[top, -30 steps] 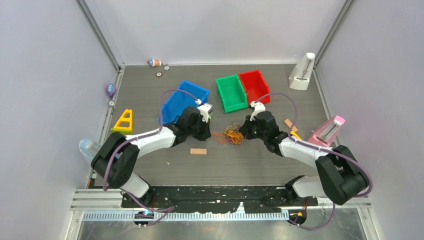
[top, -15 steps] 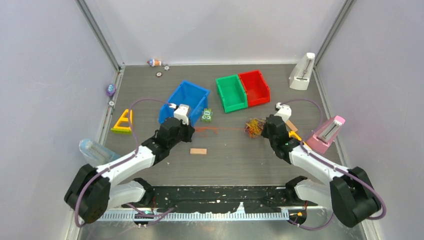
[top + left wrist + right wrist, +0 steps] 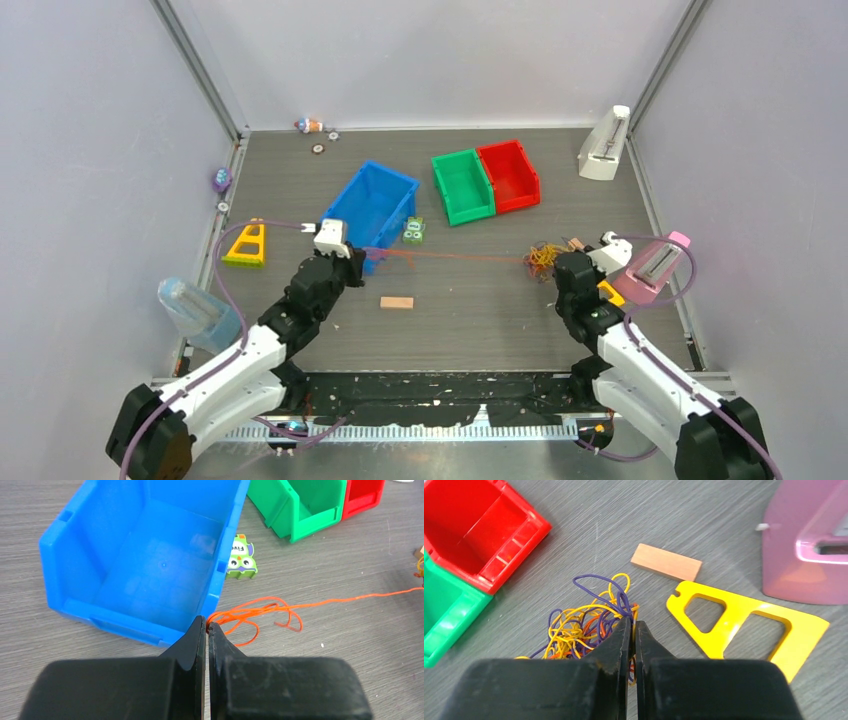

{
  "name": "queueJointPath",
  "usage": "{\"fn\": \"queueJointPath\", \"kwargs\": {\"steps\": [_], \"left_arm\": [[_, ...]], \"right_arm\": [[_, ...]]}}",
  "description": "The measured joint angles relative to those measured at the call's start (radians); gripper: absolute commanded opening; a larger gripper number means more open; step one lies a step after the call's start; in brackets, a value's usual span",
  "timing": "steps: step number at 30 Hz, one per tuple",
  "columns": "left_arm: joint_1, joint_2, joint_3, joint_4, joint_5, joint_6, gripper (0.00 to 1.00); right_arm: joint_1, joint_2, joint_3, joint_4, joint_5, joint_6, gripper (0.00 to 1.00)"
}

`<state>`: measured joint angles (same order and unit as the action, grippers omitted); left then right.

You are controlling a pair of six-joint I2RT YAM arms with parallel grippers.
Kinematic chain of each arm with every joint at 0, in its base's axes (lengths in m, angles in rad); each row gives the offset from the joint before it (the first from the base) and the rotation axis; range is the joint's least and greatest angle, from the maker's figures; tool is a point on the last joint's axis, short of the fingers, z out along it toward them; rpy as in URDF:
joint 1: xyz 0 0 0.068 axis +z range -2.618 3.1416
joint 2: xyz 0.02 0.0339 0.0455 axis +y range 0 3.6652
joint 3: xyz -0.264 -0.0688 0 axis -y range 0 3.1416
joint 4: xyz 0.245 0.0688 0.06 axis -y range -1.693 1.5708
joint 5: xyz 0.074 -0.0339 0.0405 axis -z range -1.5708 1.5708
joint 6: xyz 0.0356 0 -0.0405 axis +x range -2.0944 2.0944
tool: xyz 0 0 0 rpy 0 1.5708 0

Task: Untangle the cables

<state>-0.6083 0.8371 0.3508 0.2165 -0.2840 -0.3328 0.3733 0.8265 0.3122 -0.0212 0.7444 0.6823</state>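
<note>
Orange cable spanning tabletop, left hand pinching it by blue bin, right hand clamping tangle.

Three bins, two yellow frames, perhaps three cables.

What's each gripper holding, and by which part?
Left gripper pinches the orange cable at its loose loops. Right gripper pinches the yellow-purple tangle by strands at its edge.
</note>
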Motion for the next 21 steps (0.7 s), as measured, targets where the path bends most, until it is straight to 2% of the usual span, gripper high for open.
{"fn": "queueJointPath", "kwargs": {"steps": [9, 14, 21], "left_arm": [[0.005, -0.142, -0.021, -0.023, -0.069, 0.002, 0.0], [0.069, -0.268, -0.018, -0.121, -0.102, -0.009, 0.0], [0.156, -0.34, 0.042, -0.275, -0.091, -0.037, 0.0]], "right_arm": [[-0.023, -0.074, -0.031, -0.036, 0.085, 0.059, 0.05], [-0.043, -0.074, -0.036, -0.057, 0.101, 0.074, 0.05], [-0.046, -0.042, -0.036, -0.055, 0.092, 0.074, 0.05]]}}
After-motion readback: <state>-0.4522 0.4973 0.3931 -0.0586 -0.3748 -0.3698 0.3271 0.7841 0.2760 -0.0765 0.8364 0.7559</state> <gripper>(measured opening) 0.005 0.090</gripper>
